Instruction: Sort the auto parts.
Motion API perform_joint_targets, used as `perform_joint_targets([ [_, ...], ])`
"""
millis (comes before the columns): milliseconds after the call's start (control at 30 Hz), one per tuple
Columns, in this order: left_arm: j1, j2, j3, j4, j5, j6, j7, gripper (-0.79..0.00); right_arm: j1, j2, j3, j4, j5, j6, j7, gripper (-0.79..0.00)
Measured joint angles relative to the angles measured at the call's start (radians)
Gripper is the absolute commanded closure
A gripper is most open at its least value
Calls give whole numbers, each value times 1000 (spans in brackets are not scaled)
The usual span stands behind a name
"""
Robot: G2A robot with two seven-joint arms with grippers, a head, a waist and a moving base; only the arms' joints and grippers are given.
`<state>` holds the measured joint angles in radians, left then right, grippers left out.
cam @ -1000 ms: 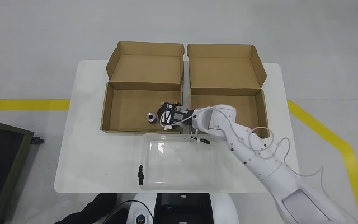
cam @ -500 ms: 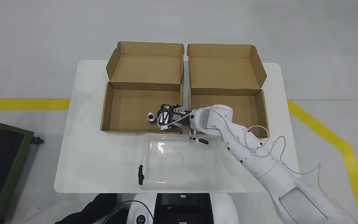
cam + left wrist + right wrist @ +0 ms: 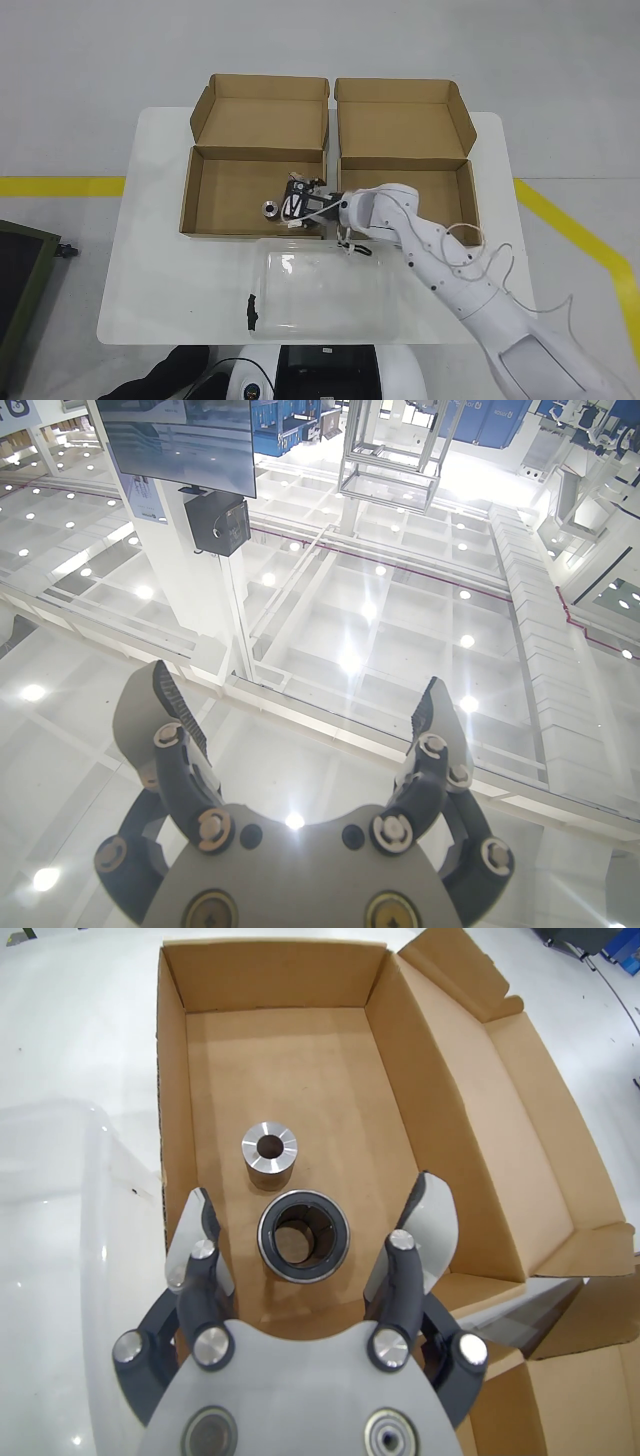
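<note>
Right hand (image 3: pixel 314 1190) spread wide and holding nothing, poised over the left box (image 3: pixel 300 1053) on the table (image 3: pixel 160 260), with the black-rimmed sleeve (image 3: pixel 303 1272) standing upright on the box floor straight below, between the fingers, bore axis vertical. Just beyond the sleeve, away from the wrist, a silver bushing (image 3: pixel 270 1163), also upright. Left hand (image 3: pixel 297 677) likewise spread and empty but aimed at the ceiling, so probably a straight vertical move for the right.

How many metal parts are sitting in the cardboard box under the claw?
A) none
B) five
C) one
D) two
D: a silver sleeve and a dark-rimmed ring stand side by side on the floor of the box, beneath the open right claw, which holds nothing.
</note>
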<state>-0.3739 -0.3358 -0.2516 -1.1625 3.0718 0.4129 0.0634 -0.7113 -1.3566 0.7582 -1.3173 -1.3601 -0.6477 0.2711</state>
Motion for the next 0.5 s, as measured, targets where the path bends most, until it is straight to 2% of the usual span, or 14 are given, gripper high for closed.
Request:
perform_joint_targets([
  [267, 0, 0, 0, 0, 0, 0, 0, -785, -75, 30, 93, -180, 3, -13, 22, -785],
  [500, 0, 0, 0, 0, 0, 0, 0, -785, -188, 67, 222, -326, 28, -29, 36, -785],
])
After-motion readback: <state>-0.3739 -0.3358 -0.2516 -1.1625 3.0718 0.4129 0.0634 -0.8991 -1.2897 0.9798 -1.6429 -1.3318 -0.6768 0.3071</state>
